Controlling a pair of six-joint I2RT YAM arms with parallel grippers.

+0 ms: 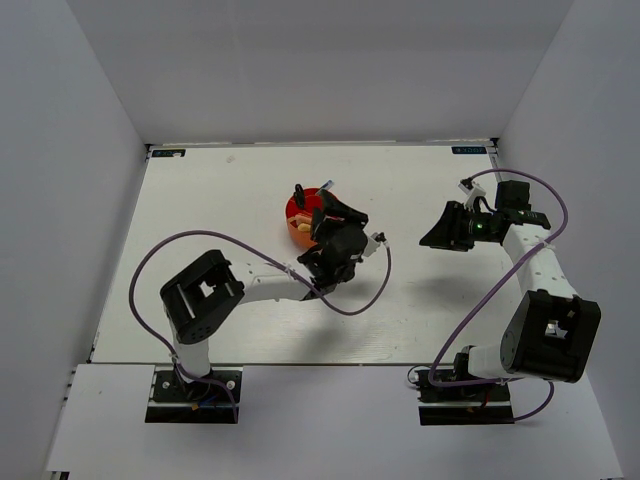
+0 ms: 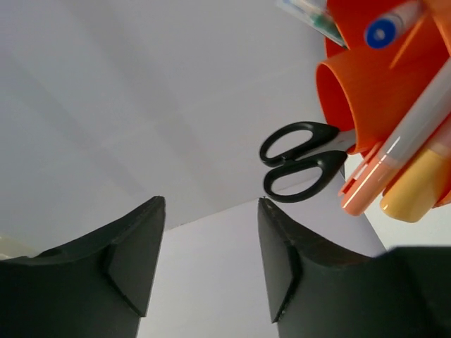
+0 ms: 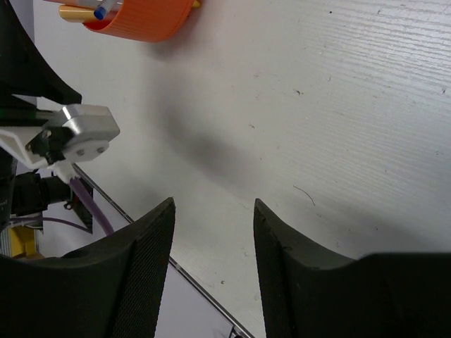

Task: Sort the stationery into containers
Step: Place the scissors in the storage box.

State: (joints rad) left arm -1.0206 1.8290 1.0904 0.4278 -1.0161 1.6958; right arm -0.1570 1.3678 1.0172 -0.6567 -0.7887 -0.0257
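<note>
Scissors (image 2: pixel 330 165) show from left wrist, not from right wrist

No legible text in any view.

Top view: two small dark tags sit on the far edge of the table (image 1: pixel 220 200), a left tag (image 1: pixel 166 153) and a right tag (image 1: pixel 470 150). Each carries pale marks too small to read.

Left wrist view: a pen (image 2: pixel 310 13) at the top edge has greenish marks on its barrel, possibly print, blurred.

Right wrist view: nothing readable.
</note>
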